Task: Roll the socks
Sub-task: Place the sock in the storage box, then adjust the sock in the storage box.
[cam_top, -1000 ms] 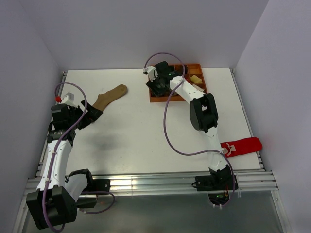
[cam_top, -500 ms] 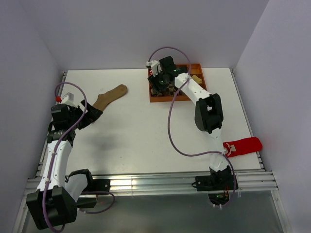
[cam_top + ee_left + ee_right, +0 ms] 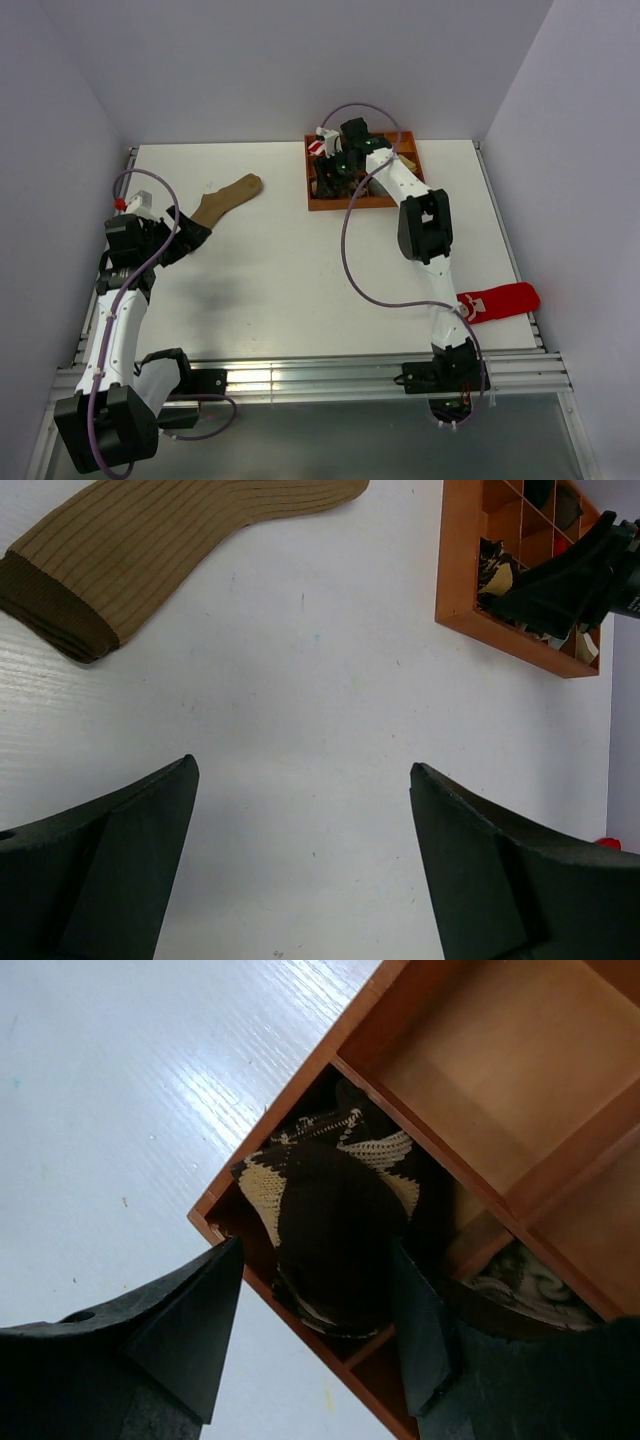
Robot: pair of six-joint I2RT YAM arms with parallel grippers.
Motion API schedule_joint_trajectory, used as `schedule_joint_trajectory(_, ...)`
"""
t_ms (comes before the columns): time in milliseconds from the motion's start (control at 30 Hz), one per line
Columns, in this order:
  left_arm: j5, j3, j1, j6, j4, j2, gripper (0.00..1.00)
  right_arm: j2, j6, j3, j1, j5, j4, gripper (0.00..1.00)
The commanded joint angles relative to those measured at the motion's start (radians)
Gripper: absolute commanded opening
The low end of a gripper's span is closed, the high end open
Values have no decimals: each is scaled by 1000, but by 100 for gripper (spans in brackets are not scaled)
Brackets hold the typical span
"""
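A rolled dark brown argyle sock (image 3: 330, 1230) lies in the corner compartment of the orange wooden box (image 3: 295, 1095). My right gripper (image 3: 315, 1250) hovers over that corner, open, with one finger outside the box wall and the other beside the roll, and it grips nothing. Another patterned sock (image 3: 520, 1280) fills the neighbouring compartment. From above, the right gripper (image 3: 337, 172) is over the left side of the box (image 3: 345, 203). My left gripper (image 3: 302, 765) stands wide open above bare table, empty, at the left (image 3: 195, 235).
A long plain tan sock (image 3: 228, 196) lies flat at the back left, just beyond the left gripper (image 3: 170, 540). A red sock (image 3: 500, 300) lies at the table's right edge. Grey walls enclose the table on three sides.
The right wrist has turned in place over the box, and its jaws have widened away from the rolled sock. The left arm has not moved.
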Motion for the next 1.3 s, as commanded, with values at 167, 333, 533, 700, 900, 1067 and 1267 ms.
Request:
schedule_joint_trajectory(167,12,-9,5,33,20,-23,92,38,99,-10,-9,-80,-80,73)
schedule_joint_trajectory(333,23,-11,5,32,23,-21,91,65,106,-21,-3,-114,-111,74)
schedule_joint_trajectory(533,27,-11,5,32,23,-21,91,7,67,-71,60,44,-96,75)
schedule_joint_trajectory(700,33,-12,5,32,25,-21,91,12,76,-67,91,64,-83,79)
schedule_joint_trajectory(900,43,-15,5,32,28,-24,91,90,62,-22,107,38,-185,80)
schedule_joint_trajectory(1067,49,-15,5,33,29,-26,91,21,48,-99,137,134,-107,80)
schedule_joint_trajectory(1267,49,-12,5,36,29,-31,91,-111,21,-191,161,246,38,82)
